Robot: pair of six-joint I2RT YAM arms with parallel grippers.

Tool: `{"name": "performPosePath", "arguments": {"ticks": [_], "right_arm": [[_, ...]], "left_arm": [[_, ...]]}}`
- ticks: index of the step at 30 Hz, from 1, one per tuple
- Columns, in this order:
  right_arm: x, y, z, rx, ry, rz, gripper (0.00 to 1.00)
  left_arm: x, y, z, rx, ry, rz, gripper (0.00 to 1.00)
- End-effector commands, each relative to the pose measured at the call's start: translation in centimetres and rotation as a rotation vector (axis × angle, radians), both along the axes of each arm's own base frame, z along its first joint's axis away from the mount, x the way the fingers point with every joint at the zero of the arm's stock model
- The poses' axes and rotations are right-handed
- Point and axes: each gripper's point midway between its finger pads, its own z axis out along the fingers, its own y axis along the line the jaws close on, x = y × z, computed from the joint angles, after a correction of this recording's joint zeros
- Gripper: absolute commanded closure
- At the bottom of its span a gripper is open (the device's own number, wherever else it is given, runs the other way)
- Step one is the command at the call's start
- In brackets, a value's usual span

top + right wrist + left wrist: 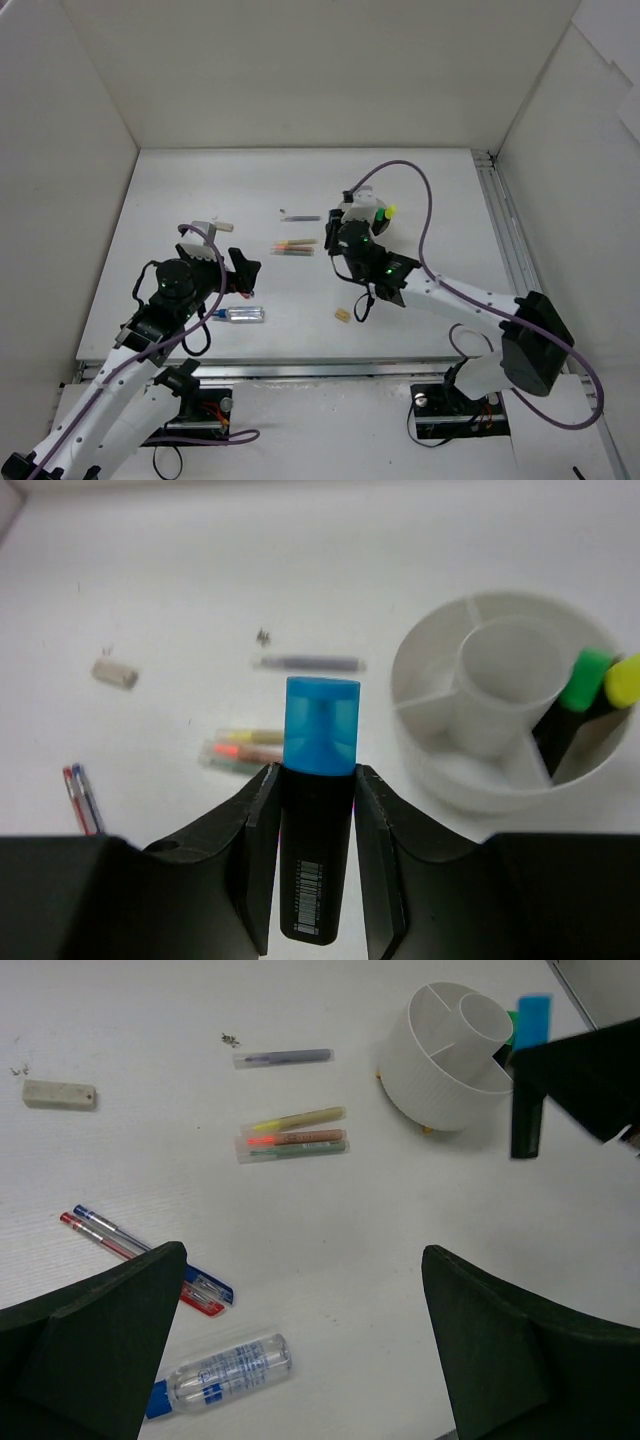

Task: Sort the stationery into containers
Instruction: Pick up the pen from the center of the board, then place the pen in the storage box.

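Note:
My right gripper is shut on a black highlighter with a blue cap, held off the table just left of the round white organizer. A green-capped highlighter and a yellow-capped highlighter stand in one outer compartment. From above, the right gripper covers part of the organizer. My left gripper hangs open and empty over bare table, with a clear blue-capped bottle lying just beside its left finger.
Thin pastel pencils lie bunched mid-table, a slim grey pen behind them. Red and blue pens lie at the left. A beige eraser sits far left, and another eraser near the front edge.

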Motion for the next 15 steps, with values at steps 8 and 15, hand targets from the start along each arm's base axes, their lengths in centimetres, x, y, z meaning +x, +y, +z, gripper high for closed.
{"name": "performPosePath", "arguments": {"ticks": [8, 15], "right_arm": [[4.7, -9.8, 12.1, 0.005, -0.533, 0.025, 1.00], [6.1, -11.3, 11.2, -0.054, -0.600, 0.219, 1.00]], "left_arm": [[0.9, -0.1, 2.2, -0.006, -0.047, 0.006, 0.01], [0.9, 0.1, 2.3, -0.004, -0.065, 0.015, 0.01]]}}
